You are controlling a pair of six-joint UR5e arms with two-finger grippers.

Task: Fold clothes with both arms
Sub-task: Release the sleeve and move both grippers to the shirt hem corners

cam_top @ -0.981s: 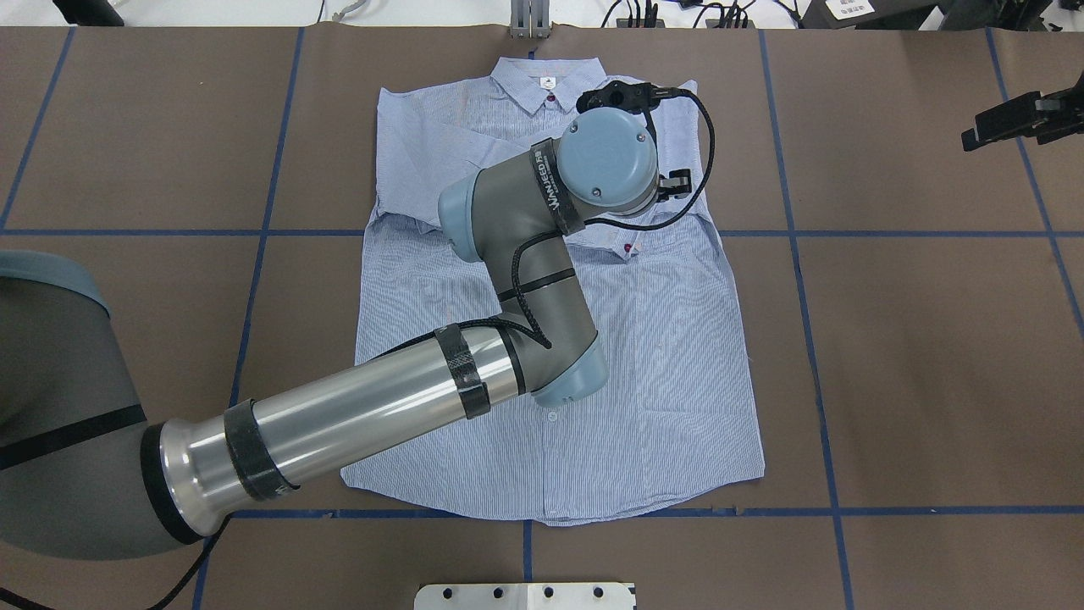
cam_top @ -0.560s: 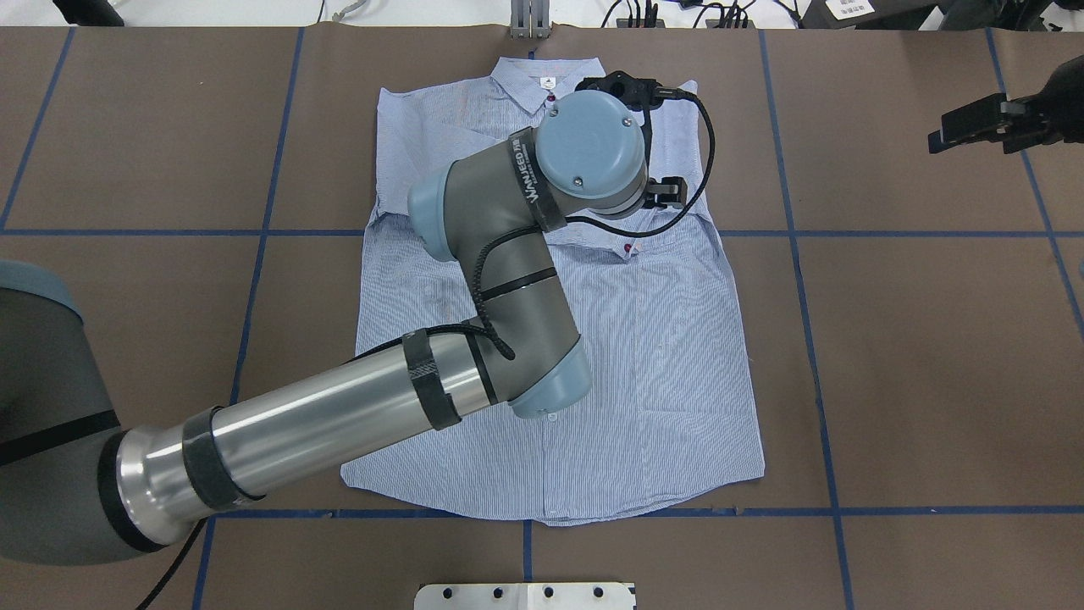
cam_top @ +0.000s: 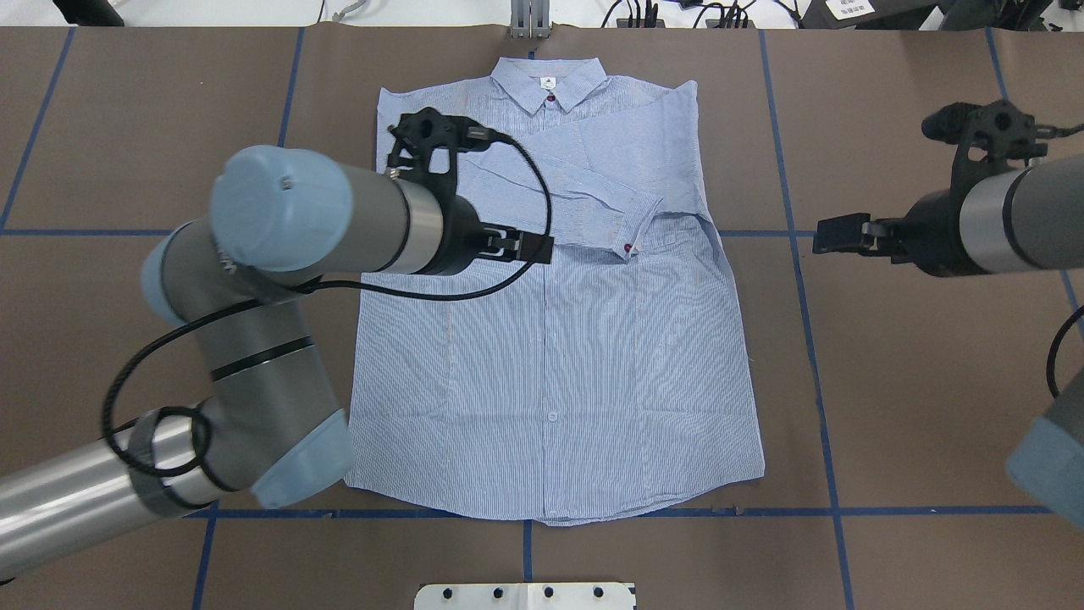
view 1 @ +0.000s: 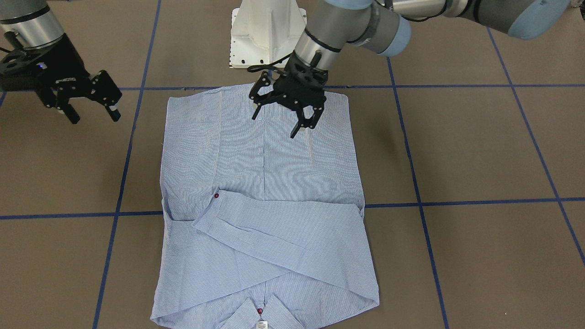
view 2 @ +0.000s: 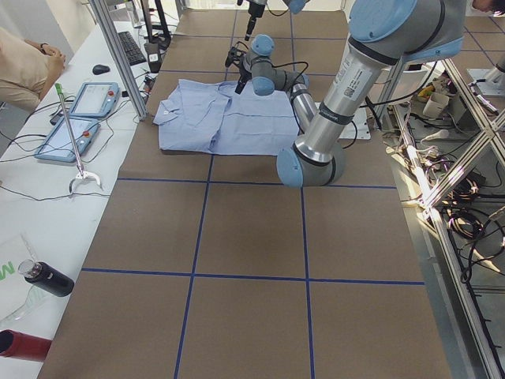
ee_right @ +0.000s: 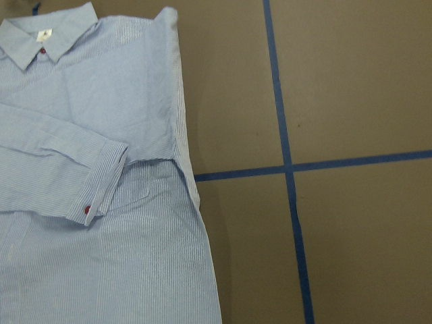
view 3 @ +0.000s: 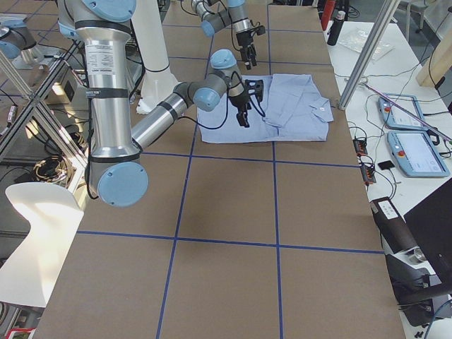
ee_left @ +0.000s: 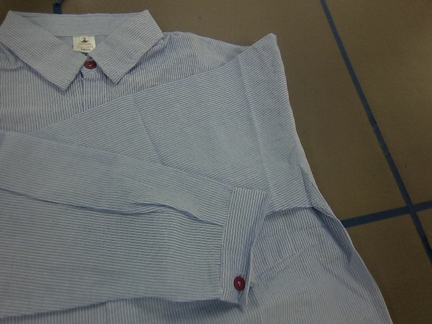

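The light blue-and-white striped shirt [cam_top: 576,356] lies flat, front up, on the brown table, collar [cam_top: 549,83] at the far side. Both sleeves are folded across the chest, and one cuff shows a dark red button [cam_top: 627,248]. The shirt also shows in the front view [view 1: 274,183] and both wrist views [ee_left: 169,169] [ee_right: 81,135]. My left gripper [view 1: 273,127] is open and empty above the shirt's left half [cam_top: 533,247]. My right gripper [view 1: 93,118] is open and empty above bare table, right of the shirt [cam_top: 826,233].
The white pedestal base plate [cam_top: 525,596] sits just in front of the shirt's hem. Blue tape lines [cam_top: 796,254] cross the brown table. Tablets [view 2: 79,118] are at the far side; cables [cam_top: 660,13] run along the far edge.
My left arm has swung from over the shirt's upper right chest to its left side, uncovering the folded sleeves. My right gripper has come in from the far right toward the shirt's edge.
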